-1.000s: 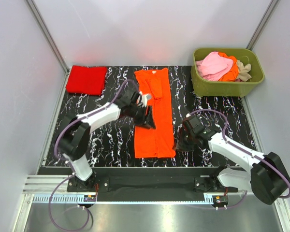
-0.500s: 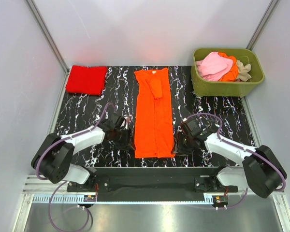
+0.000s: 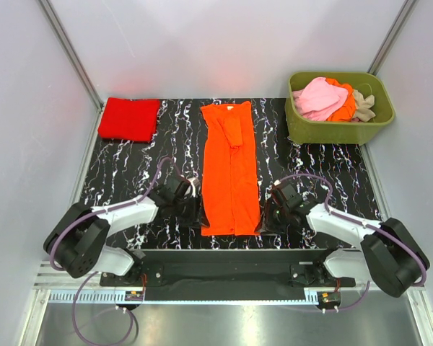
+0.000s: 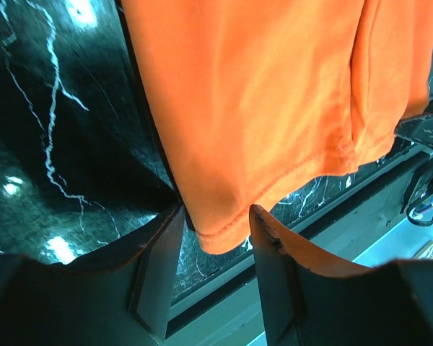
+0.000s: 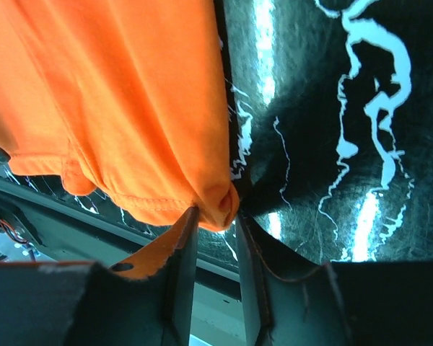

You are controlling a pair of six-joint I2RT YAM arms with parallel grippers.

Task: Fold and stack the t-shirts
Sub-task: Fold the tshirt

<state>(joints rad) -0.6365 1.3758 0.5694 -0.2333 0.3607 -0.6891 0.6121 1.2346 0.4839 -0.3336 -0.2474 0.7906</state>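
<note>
Black veined tabletop (image 3: 130, 164), pale walls (image 3: 202, 50); left gripper (image 4: 215, 211) gapes around the bright orange cloth t-shirt (image 3: 229, 169), right gripper (image 5: 216, 214) pinches its near hem.

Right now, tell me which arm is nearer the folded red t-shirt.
Left. The left arm reaches the orange t-shirt's near-left corner, on the red t-shirt's side; the right arm is at the near-right corner, farther off.

No text is readable anywhere, including on the orange t-shirt (image 3: 229, 169).
</note>
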